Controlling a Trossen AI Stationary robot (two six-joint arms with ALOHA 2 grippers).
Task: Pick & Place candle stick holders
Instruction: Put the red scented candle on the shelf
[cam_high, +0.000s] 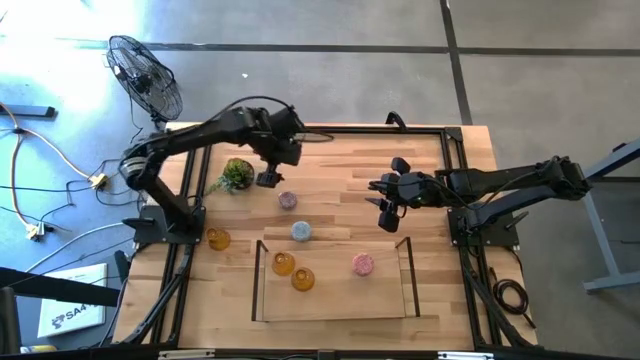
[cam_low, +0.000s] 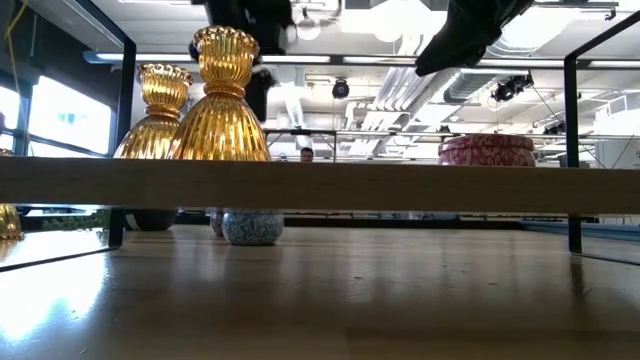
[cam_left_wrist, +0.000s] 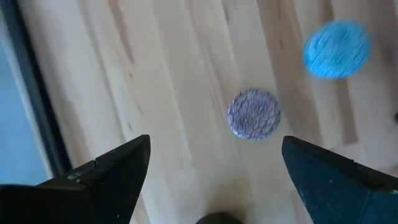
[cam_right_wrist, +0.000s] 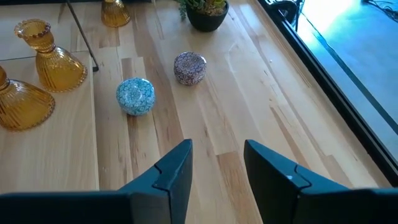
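Your left gripper (cam_high: 268, 179) hovers wide open just beside the purple holder (cam_high: 288, 201) on the table (cam_high: 340, 165); your right gripper (cam_high: 386, 213) — fingers narrow, empty — waits above the bare tabletop beyond the tray (cam_high: 258, 290).

Left pincer (cam_high: 268, 179) open above purple holder (cam_high: 288, 200), blue holder (cam_high: 301, 231) nearby, two orange holders (cam_high: 292, 271) and pink holder (cam_high: 363, 264) inside tray (cam_high: 258, 285), right pincer (cam_high: 385, 205) over counter (cam_high: 340, 160)

Two ribbed amber holders (cam_right_wrist: 37, 68) gleam gold. The purple holder (cam_right_wrist: 189, 67) and pale blue holder (cam_right_wrist: 135, 96) are speckled; the pink holder (cam_high: 363, 264) is mottled.
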